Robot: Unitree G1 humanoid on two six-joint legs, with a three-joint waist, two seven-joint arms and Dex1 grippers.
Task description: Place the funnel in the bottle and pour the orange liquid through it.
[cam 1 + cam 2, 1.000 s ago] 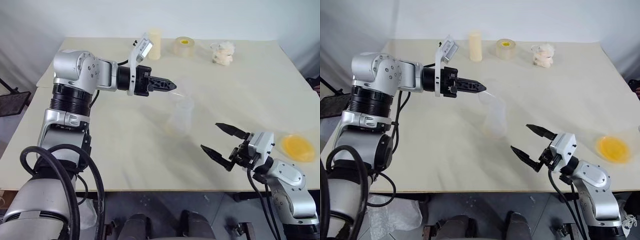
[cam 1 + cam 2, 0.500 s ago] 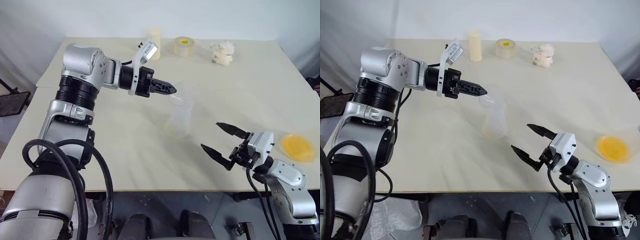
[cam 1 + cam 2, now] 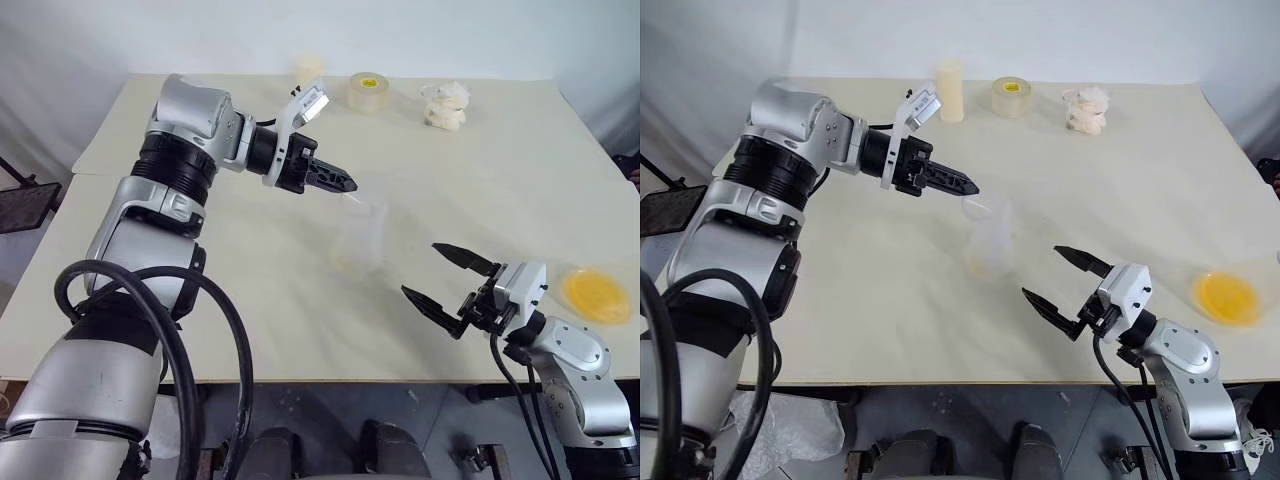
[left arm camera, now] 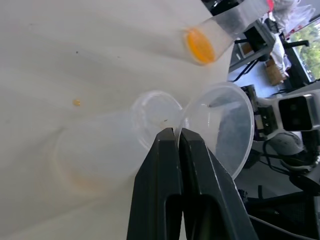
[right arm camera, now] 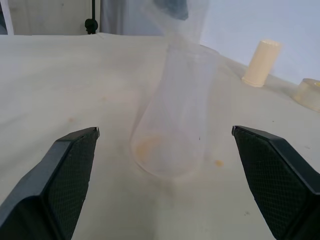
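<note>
Pinching the funnel [image 4: 220, 127] rim just above the bottle [image 3: 358, 238] mouth, left jaws clamped; right jaws spread, empty.

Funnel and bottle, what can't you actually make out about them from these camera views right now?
- Funnel stem: in the left wrist view the left tool's shut fingers hide it, so whether it has entered the bottle neck is unclear.
- Funnel in the head views: too see-through to trace against the table.
- Bottle top: in the right wrist view it blurs into the background.
- Orange liquid: its container's walls are hard to see in the head views.
</note>
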